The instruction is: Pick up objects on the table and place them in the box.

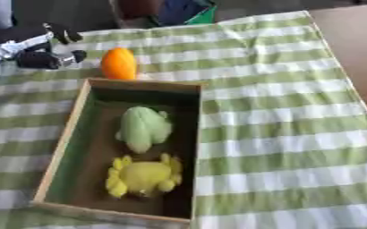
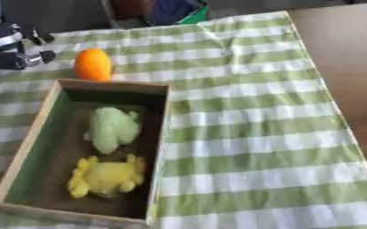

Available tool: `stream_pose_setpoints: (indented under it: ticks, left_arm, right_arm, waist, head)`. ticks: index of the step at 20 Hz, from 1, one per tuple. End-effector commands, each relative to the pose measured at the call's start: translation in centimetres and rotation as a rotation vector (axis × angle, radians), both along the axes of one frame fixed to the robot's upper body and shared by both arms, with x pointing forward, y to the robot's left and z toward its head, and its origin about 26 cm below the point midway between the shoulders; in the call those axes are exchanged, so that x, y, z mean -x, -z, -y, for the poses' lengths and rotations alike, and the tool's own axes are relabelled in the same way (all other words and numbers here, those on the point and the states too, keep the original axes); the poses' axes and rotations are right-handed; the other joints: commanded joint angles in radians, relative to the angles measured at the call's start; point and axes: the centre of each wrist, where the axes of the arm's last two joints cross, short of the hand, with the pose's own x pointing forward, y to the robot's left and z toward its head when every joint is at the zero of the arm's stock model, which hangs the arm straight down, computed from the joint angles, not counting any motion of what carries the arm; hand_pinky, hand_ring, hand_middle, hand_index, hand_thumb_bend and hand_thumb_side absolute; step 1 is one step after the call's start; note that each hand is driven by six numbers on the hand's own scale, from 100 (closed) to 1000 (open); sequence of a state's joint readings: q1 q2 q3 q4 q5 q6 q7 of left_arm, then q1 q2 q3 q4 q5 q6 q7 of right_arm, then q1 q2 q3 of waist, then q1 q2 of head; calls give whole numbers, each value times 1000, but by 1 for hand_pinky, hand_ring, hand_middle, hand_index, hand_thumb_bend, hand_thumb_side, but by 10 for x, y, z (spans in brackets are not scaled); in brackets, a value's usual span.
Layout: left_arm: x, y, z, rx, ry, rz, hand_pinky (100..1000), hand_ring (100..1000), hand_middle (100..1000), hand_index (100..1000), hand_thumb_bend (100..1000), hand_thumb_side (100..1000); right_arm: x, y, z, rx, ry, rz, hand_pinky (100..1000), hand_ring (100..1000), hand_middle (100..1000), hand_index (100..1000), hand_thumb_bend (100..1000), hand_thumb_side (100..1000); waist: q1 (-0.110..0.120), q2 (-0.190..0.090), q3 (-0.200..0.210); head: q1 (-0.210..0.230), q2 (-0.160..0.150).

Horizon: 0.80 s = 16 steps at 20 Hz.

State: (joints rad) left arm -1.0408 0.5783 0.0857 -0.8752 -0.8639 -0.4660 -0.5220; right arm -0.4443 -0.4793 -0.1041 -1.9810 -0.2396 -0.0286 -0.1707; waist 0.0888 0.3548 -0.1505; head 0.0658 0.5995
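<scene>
A: Box [image 1: 61,134] is sitting near the table's near left corner, already holding a yellow toy [image 1: 143,175] at its near end and a pale green toy [image 1: 144,127] beyond it.

B: And what is left outside?

A: An orange fruit [image 1: 118,63] is standing on the striped cloth [image 1: 280,125], just past the box's far wall.

B: So that pick is coming next?

A: I am judging so. The left hand [image 1: 42,51] is hovering beside the fruit at the far left edge, fingers relaxed, grasping nothing. It needs closing around the fruit, then lifting over the wall.
</scene>
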Motion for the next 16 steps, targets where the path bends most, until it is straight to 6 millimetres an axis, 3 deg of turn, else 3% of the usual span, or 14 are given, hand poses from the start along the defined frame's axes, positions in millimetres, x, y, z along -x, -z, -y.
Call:
stream_pose_setpoints:
  ticks: [1, 11, 16]
  left_arm:
    - [1, -17, -3, 48, 10, 11, 585, 813, 826, 946, 258, 927]
    - [-1, -26, 16, 89, 83, -14, 582, 810, 825, 940, 250, 944]
    - [-2, -28, 27, 84, 106, -23, 590, 817, 832, 947, 288, 945]
  right_arm:
    - [4, -9, 1, 32, 4, 28, 734, 725, 573, 841, 100, 853]
    - [4, -9, 0, 37, -7, 19, 734, 724, 570, 840, 100, 850]
    - [4, -9, -2, 40, -17, 18, 734, 724, 569, 840, 100, 850]
  waist:
    - [-2, -17, -2]
    - [3, -10, -9]
    - [6, -7, -19]
  head:
    - [6, -16]
    - [23, -14]
    - [43, -18]
